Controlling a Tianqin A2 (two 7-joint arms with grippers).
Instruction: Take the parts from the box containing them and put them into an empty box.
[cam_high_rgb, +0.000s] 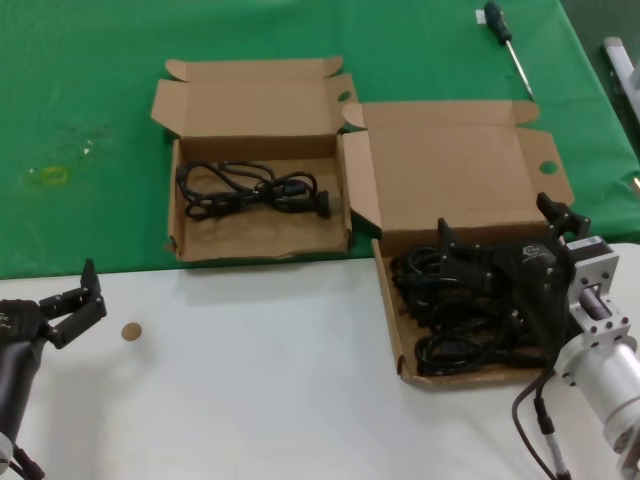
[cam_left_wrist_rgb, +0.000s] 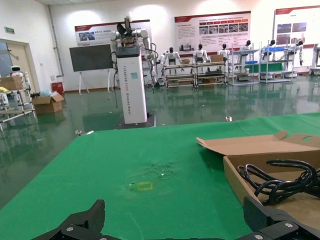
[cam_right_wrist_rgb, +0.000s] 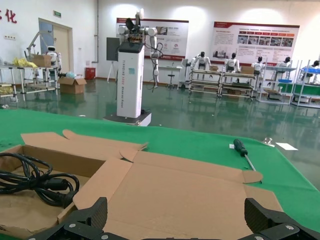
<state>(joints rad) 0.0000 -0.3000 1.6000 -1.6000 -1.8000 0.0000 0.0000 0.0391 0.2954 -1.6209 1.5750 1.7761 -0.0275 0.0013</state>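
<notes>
right gripper (cam_high_rgb: 500, 262) — hides part of cables (cam_high_rgb: 450, 310) | screwdriver (cam_high_rgb: 507, 45) — handle top cut off

Large hall, glossy dark green floor (cam_left_wrist_rgb: 60, 140), white walls hung with poster boards (cam_right_wrist_rgb: 255, 42), white pillar-shaped stand (cam_left_wrist_rgb: 132, 82), metal shelving racks (cam_left_wrist_rgb: 250, 62), cardboard cartons (cam_left_wrist_rgb: 47, 104) near a door, bright overhead light reflections.
</notes>
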